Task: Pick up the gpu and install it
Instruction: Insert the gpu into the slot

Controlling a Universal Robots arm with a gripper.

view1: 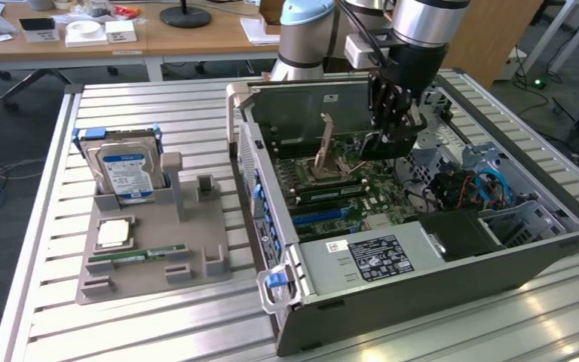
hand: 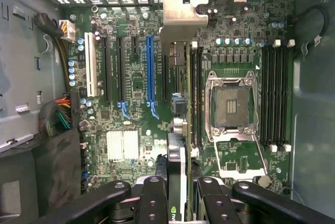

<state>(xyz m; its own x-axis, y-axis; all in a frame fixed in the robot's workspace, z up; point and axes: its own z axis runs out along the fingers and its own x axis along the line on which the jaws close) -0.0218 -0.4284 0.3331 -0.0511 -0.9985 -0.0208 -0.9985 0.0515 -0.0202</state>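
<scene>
Hand (view1: 388,137), black and two-fingered, hangs from the arm inside the open grey metal computer case (view1: 451,294) in the exterior view. It is closed on the gpu (view1: 380,149), a thin dark card held over the green motherboard (view1: 345,192) towards the case's twelve o'clock end. At nine o'clock from the case, on the slatted aluminium counter (view1: 169,324), a grey plastic tray (view1: 148,283) carries a silver hard drive with a blue label (view1: 127,173) and a narrow green RAM stick (view1: 136,256).

In the wrist view the hand (hand: 180,192) has its black fingers (hand: 152,198) clamped on either face of the gpu (hand: 178,156), seen edge-on. The card's silver metal end bracket (hand: 180,14) is at its far end. The card lies between the long blue slot (hand: 150,62) and the square silver processor socket (hand: 230,103). It seems to hover just above the board, though contact with a slot is hard to judge.
</scene>
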